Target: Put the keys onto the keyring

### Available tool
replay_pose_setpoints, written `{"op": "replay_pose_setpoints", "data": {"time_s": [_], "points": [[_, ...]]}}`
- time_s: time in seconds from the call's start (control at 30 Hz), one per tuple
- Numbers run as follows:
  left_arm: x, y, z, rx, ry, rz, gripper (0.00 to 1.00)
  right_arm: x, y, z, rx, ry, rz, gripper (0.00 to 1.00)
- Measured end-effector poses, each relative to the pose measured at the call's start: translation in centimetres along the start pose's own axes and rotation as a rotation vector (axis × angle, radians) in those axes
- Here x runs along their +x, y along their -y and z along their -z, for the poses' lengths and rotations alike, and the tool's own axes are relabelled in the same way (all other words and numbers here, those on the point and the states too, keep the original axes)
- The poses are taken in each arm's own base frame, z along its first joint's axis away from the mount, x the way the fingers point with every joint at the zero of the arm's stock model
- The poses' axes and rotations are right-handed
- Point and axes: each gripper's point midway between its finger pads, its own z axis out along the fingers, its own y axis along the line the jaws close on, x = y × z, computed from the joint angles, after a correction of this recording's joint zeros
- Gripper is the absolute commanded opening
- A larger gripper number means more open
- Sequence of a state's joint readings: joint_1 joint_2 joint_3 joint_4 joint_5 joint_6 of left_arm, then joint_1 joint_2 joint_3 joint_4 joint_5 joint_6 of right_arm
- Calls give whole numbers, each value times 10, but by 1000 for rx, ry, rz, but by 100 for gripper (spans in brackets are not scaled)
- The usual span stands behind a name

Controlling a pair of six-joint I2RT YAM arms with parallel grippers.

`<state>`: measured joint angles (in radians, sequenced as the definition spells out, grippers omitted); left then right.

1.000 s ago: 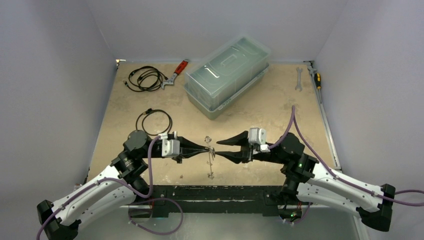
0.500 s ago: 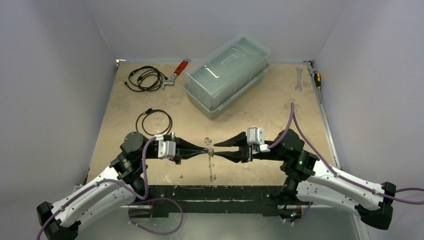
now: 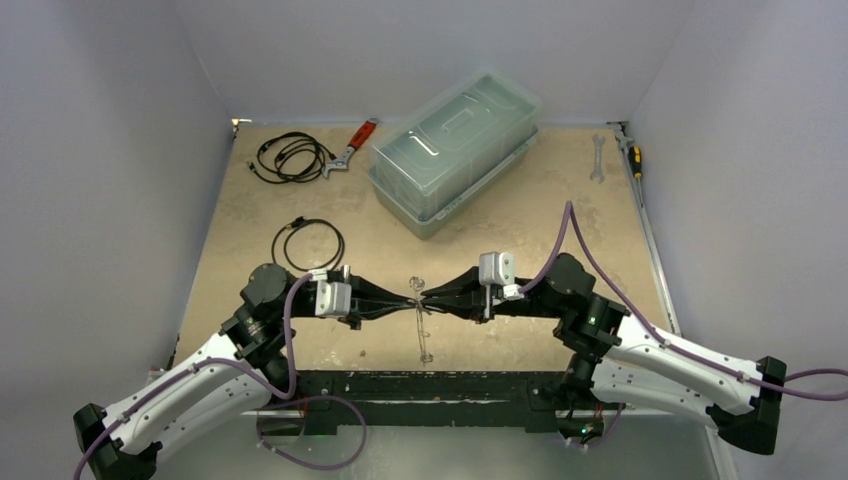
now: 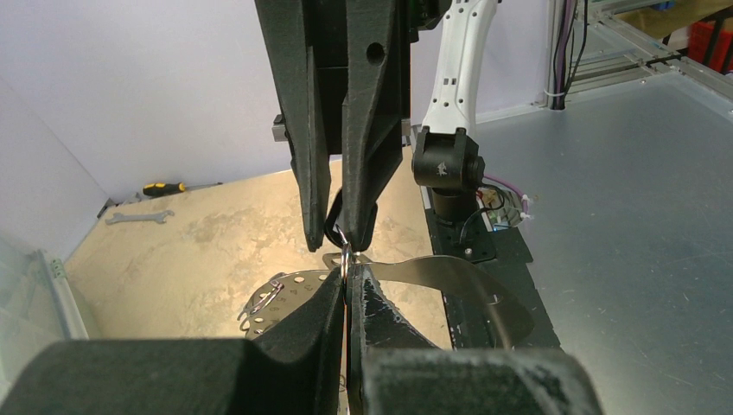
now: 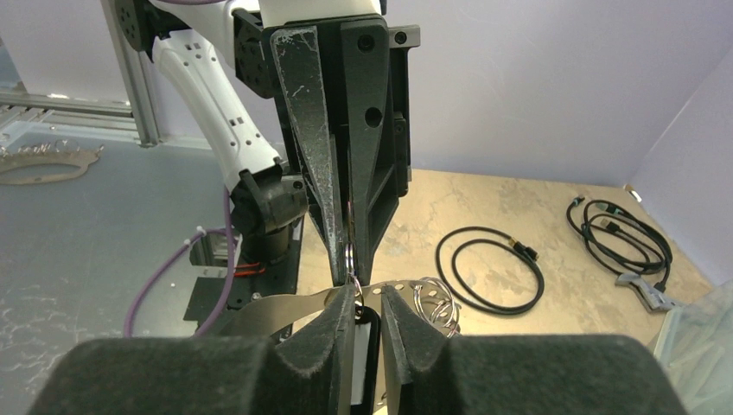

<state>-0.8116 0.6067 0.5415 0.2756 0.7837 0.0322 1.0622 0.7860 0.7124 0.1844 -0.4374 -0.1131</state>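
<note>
The keyring [image 3: 424, 335], a thin silver perforated hoop, hangs between both grippers above the table near its front edge; its band shows in the left wrist view [image 4: 449, 275] and the right wrist view [image 5: 259, 313]. My left gripper [image 3: 408, 298] is shut on a small split ring [image 4: 346, 258] at the hoop's rim. My right gripper [image 3: 432, 297] faces it tip to tip. Its jaws [image 5: 370, 298] stand narrowly apart with the black-and-white tag of a key [image 5: 361, 341] filling the gap. Loose split rings [image 5: 432, 303] hang on the hoop. The blue-tagged key is not in view.
A clear lidded plastic box [image 3: 455, 150] stands at the back centre. A black cable loop [image 3: 308, 243] lies behind the left arm. A coiled cable [image 3: 290, 157] and a red-handled wrench [image 3: 352, 148] lie at the back left. A wrench [image 3: 598, 158] and a screwdriver [image 3: 634, 155] lie at the back right.
My right gripper has moved slightly left at the left gripper's tips and its jaws have narrowed from wide open. The left gripper has held still on the ring.
</note>
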Motion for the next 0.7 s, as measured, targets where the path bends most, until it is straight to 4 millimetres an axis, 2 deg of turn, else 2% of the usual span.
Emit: {"op": "replay_pose_setpoints", "data": {"time_s": [0.17, 0.7], "points": [[0, -1, 1, -7, 0, 9, 0, -2, 0, 0, -5, 0, 5, 0], [0, -4, 2, -20, 4, 4, 0, -2, -2, -2, -18, -7, 6, 0]]}}
